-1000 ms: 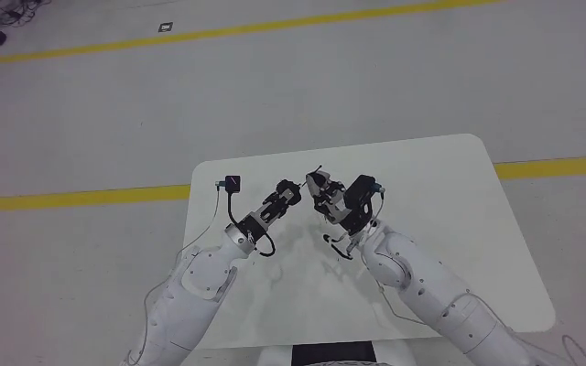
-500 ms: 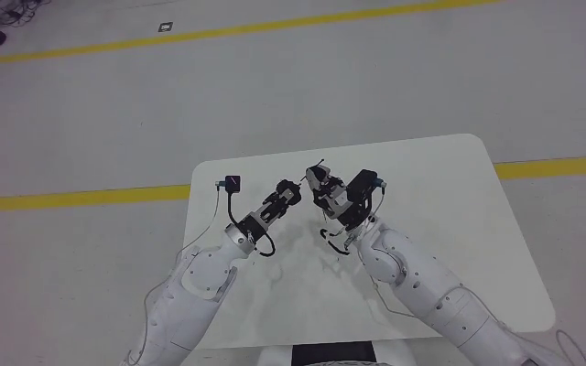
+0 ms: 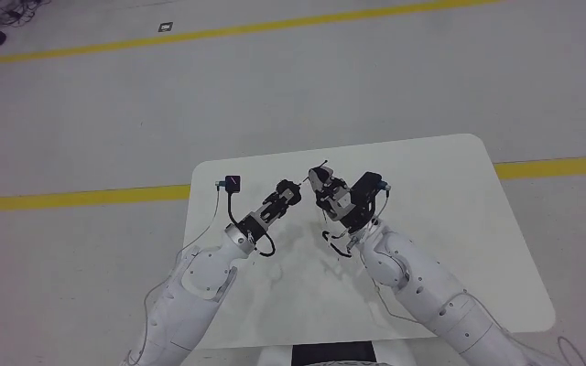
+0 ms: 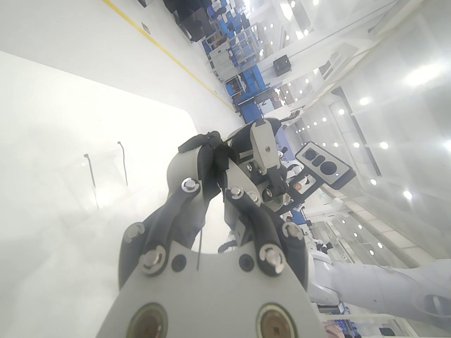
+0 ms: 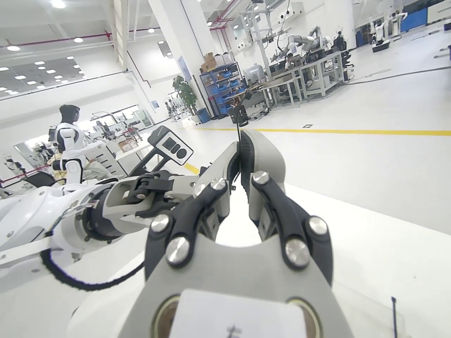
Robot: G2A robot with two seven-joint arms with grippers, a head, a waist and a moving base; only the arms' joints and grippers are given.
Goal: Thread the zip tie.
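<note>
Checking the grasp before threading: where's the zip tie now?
The zip tie is pinched in the right gripper, its end sticking out beyond it, held above the far side of the table right beside the left gripper.

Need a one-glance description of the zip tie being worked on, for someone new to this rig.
Start at the white table and find the right gripper raised above its far side. The zip tie is the thin black strip pinched between that gripper's fingers, its end poking out past them. The spare ties lie flat on the tabletop; this one is held in the air.
</note>
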